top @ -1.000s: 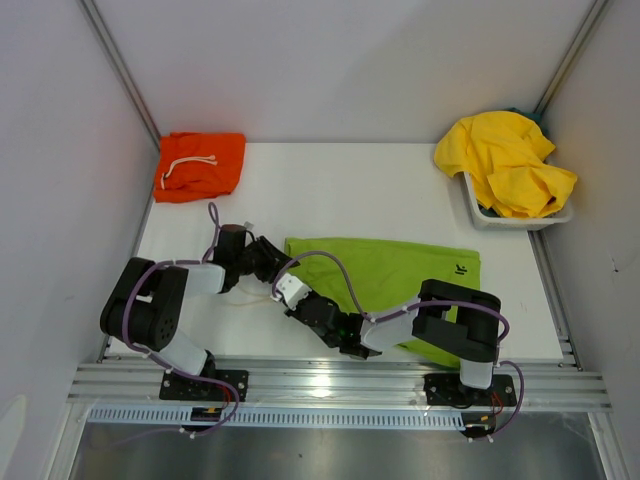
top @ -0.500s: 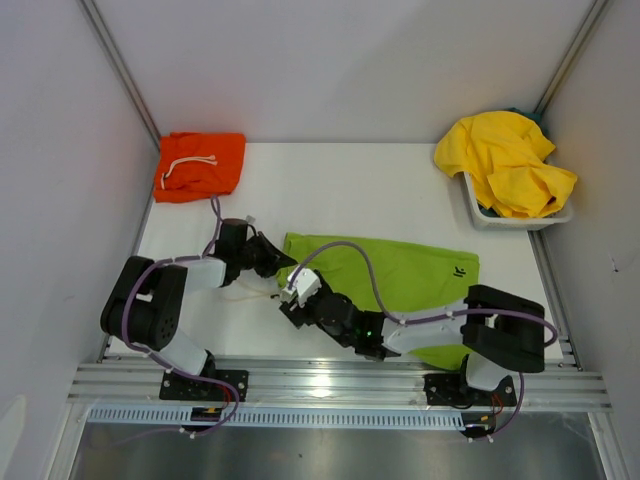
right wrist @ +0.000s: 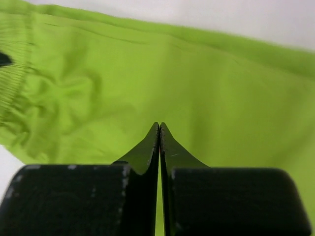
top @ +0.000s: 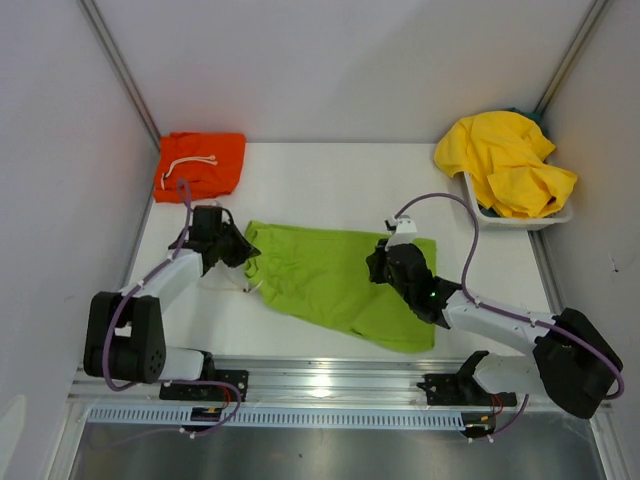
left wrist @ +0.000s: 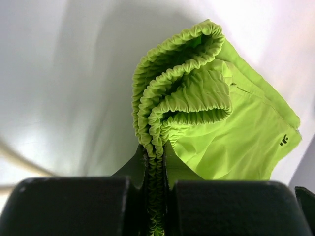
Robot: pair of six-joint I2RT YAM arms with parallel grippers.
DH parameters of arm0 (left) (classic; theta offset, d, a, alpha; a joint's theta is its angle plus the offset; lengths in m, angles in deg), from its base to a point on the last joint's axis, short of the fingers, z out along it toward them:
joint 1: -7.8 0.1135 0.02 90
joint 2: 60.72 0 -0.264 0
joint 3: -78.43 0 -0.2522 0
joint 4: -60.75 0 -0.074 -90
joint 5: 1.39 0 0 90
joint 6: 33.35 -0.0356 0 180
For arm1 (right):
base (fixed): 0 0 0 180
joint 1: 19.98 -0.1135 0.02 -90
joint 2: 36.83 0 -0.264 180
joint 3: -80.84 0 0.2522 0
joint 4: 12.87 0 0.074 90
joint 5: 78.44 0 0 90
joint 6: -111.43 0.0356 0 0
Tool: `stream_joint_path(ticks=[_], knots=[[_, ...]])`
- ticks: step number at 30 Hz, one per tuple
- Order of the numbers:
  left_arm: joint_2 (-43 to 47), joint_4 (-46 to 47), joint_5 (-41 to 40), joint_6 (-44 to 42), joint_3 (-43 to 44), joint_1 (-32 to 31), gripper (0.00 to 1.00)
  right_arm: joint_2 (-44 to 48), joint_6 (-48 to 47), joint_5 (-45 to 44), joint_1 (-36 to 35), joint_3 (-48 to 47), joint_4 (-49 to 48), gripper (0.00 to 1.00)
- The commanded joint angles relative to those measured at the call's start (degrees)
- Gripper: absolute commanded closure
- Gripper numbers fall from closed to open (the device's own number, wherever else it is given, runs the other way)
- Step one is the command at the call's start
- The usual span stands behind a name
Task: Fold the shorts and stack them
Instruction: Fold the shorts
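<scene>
Arms swung apart — left end effector point(left wrist: 155, 153) pinches the waistband point(left wrist: 183, 98) of the lime green shorts point(top: 330, 285), right end effector point(right wrist: 159, 129) pressed together over their middle; advise keeping fabric taut.

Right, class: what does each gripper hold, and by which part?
Left gripper pinches the lime green shorts by the elastic waistband. Right gripper is shut over them; any hold cannot be told.

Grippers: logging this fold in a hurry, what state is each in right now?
Left gripper: shut on the waistband of the soft lime green fabric shorts.
Right gripper: jaws shut; a grip on the shorts cannot be told.
</scene>
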Motion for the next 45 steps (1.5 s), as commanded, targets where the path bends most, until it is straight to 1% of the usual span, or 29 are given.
stream_joint_path(ticks=[1,4,5,7,9,10,14,18,24,27,28,29,32,36,39,42,45], knots=[[4.49,-6.74,-4.13,-4.34,3.28,3.11,1.00,2.49,7.32,6.49,4.99,1.98,6.54,1.00],[8.08,-10.25,-7.64,-6.10,5.57,3.64,1.00,1.79,8.99,10.52,7.73,2.43,7.69,1.00],[9.23,-11.49,-10.35,-6.19,7.05,3.64,1.00,1.35,9.26,11.24,8.60,2.43,7.87,1.00],[12.29,-14.47,-12.30,-6.89,8.72,3.64,1.00,-0.75,9.61,12.64,8.88,2.17,7.96,1.00],[13.54,-16.41,-14.06,-8.21,11.18,3.64,1.00,-3.81,10.14,13.70,9.49,2.08,7.52,1.00],[14.33,-18.34,-15.55,-8.91,12.06,3.64,1.00,-4.97,10.75,15.71,9.93,1.99,7.08,1.00],[14.51,-23.44,-17.14,-11.38,16.73,3.64,1.00,-11.12,11.72,18.88,10.11,1.20,3.93,1.00],[15.21,-25.90,-18.10,-13.57,20.24,3.64,1.00,-15.25,12.86,20.91,7.48,-0.90,0.66,1.00],[14.52,-27.32,-16.88,-15.86,21.92,3.46,1.00,-18.16,12.95,20.21,3.43,-9.25,3.56,1.00],[13.03,-27.84,-17.05,-17.00,23.50,1.62,1.00,-21.14,13.30,19.77,2.11,-13.47,5.58,1.00],[12.50,-28.72,-18.88,-17.27,24.54,-0.12,1.00,-21.93,13.57,19.16,1.59,-14.52,6.02,1.00],[11.97,-29.16,-20.03,-17.53,25.77,-1.01,1.00,-23.42,13.92,17.94,1.32,-14.62,5.67,1.00],[10.38,-31.01,-23.28,-17.71,27.45,-3.56,1.00,-25.97,14.97,18.98,1.05,-14.53,3.13,1.00],[9.68,-32.15,-26.28,-17.18,30.25,-6.11,1.00,-32.38,15.50,18.98,0.53,-15.68,1.98,1.00],[8.37,-34.08,-29.53,-17.09,32.10,-9.10,1.00,-35.64,16.64,21.17,-0.17,-15.59,-0.30,1.00],[6.78,-35.84,-32.60,-16.66,33.95,-12.43,1.00,-37.14,17.78,21.18,-1.92,-15.85,-1.80,1.00],[5.20,-36.98,-34.19,-16.83,35.89,-14.02,1.00,-38.29,18.31,20.48,-3.60,-17.43,-1.71,1.00]])
